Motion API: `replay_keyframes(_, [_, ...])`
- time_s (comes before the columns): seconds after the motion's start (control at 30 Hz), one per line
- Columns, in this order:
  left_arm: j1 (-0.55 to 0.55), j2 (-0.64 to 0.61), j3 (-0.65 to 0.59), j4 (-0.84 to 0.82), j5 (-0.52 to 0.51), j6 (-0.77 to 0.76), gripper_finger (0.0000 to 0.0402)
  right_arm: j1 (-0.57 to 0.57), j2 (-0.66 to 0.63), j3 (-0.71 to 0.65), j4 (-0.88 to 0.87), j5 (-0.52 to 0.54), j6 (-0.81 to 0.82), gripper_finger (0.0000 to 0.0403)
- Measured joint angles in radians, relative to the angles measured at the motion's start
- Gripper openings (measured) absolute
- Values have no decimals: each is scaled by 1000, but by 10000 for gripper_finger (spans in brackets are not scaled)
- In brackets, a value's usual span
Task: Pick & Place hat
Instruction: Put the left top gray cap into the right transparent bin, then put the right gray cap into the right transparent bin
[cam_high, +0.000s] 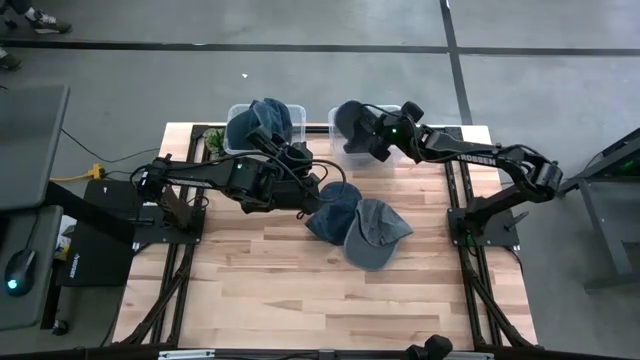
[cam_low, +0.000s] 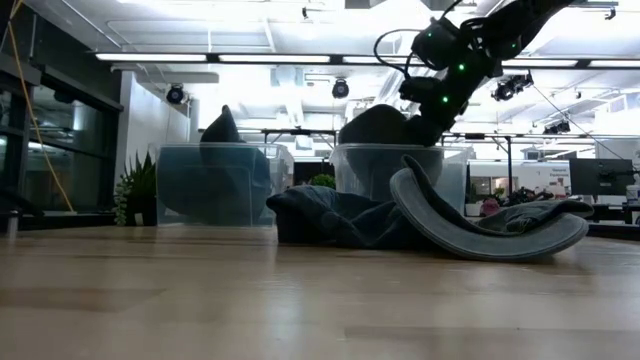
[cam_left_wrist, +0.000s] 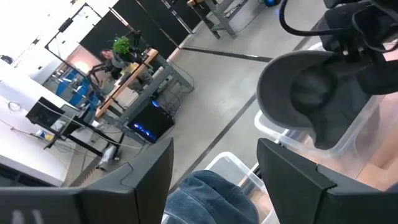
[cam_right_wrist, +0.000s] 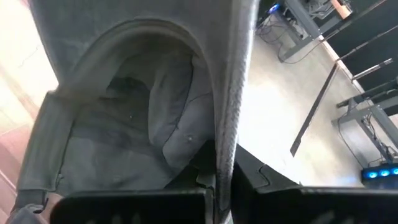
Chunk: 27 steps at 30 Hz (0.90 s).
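Observation:
My right gripper is shut on a dark grey cap at the right clear bin by the table's far edge; the low view shows the cap at the bin's rim. My left gripper is open and empty, hovering near the left clear bin, which holds a blue denim cap. A dark blue cap and a grey cap lie overlapping on the table's middle. My right gripper pinches the dark cap's brim between its two fingers, the brim standing edge-on in the gap. The fingers come slanting down from the table's right side. The crown hangs beyond the fingers over the right bin; I cannot tell whether it touches the bin.
The two clear bins stand side by side at the far edge, with a small green plant to the left of them. The near half of the wooden table is bare. Black frame rails run along both sides.

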Motion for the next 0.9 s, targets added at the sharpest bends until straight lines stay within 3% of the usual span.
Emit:
replay_keyframes(0.1, [0,0,0,0,15,0,227,-13,0,0,-6,-10,8,16])
replay_keyframes(0.37, [0,0,0,-2,20,1,227,-16,0,0,3,-27,7,123])
replay_keyframes(0.57, [0,0,0,-6,21,8,227,-16,-4,0,1,-29,4,182])
replay_keyframes(0.9, [0,0,0,-28,21,8,227,-16,-99,0,6,-26,-19,206])
